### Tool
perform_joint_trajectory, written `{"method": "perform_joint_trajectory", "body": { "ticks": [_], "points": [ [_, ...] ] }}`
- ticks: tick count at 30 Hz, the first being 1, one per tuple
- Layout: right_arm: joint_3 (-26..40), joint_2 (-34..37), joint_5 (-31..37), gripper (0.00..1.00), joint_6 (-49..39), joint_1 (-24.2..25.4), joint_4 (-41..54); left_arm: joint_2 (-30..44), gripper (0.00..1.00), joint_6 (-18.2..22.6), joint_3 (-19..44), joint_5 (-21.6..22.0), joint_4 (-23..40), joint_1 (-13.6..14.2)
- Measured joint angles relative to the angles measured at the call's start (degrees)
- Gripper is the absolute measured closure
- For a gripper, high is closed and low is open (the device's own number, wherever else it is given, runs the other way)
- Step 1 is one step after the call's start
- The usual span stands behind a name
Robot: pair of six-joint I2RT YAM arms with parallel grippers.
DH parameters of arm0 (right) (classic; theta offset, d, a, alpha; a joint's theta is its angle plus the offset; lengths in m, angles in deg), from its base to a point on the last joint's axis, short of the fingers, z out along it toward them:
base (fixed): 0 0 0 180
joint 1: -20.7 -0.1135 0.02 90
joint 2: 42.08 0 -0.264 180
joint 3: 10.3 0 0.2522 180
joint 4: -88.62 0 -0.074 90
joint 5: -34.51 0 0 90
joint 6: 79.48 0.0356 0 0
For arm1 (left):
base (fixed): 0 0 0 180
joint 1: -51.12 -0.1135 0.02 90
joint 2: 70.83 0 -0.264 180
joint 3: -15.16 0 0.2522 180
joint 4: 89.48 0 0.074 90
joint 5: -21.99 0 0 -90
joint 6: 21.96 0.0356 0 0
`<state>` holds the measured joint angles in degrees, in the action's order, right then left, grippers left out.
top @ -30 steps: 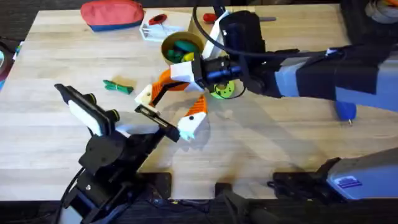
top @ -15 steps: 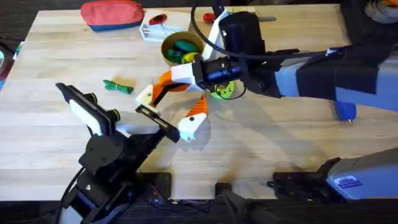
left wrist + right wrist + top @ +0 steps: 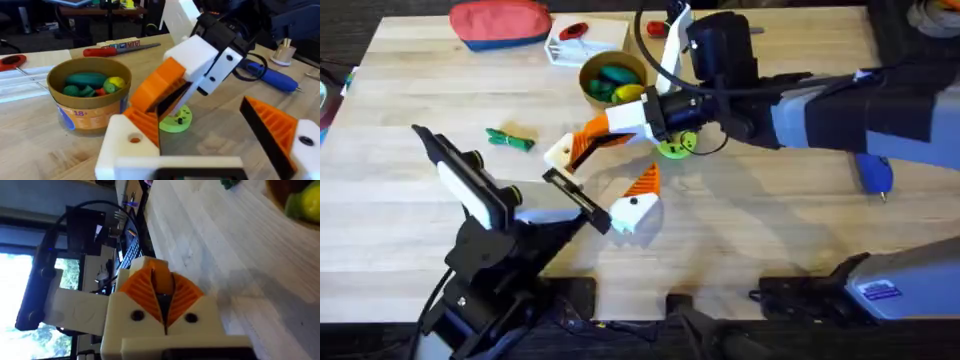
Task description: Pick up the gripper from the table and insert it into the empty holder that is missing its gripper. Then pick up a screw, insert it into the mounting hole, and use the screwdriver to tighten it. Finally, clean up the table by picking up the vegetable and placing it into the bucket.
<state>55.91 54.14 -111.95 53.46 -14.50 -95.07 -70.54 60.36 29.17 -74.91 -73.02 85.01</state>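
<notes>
While the slim green vegetable (image 3: pixel 510 138) is lying on bare wood, the left gripper (image 3: pixel 596 181) is gaping wide. The right gripper (image 3: pixel 585 143) is squeezing its ribbed orange pads (image 3: pixel 161 292) together between those white fingers, near the round bucket (image 3: pixel 588 72).

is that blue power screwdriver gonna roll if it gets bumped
Probably: the blue power screwdriver is a smooth cylinder lying on its side on the table, with nothing visibly chocking it. It looks rigid, and thick enough that it is likely fairly heavy, so a slipping grasp seems possible.
</notes>
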Motion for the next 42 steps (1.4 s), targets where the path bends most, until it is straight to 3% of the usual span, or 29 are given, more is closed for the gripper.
{"method": "perform_joint_trajectory", "body": {
  "ticks": [4, 13, 22, 26, 29, 35, 42],
  "points": [
    [0.0, 0.0, -0.5, 0.988, -1.5, 0.2, 1.2, 0.0, 0.015, 0.0, 0.0, -0.4, 0.2, 0.0],
    [0.0, 0.0, -1.6, 0.817, -3.6, 0.4, 2.1, 0.0, 0.013, 0.0, 0.0, -0.8, 0.8, 0.0],
    [0.0, 0.2, -8.2, 0.478, -4.4, 0.2, 2.7, 0.0, 0.015, 1.4, 0.0, -4.2, 0.3, 1.2],
    [0.0, 0.3, -10.1, 0.145, -4.6, 0.2, 2.7, 0.0, 0.015, 1.7, 0.0, -4.5, 0.7, 1.2],
    [0.0, 0.3, -10.7, 0.038, -4.8, 0.3, 2.7, 0.0, 0.016, 1.7, 0.0, -4.6, 0.8, 1.2],
    [0.0, 0.3, -10.1, 0.010, -6.8, 1.9, 2.7, 0.0, 0.016, 1.7, 0.0, -5.2, 0.8, 1.2],
    [0.2, 0.3, -4.4, 0.009, -13.4, 9.7, 3.5, 0.0, 0.015, 1.7, 0.1, -10.8, 0.5, 1.2]
  ]
}}
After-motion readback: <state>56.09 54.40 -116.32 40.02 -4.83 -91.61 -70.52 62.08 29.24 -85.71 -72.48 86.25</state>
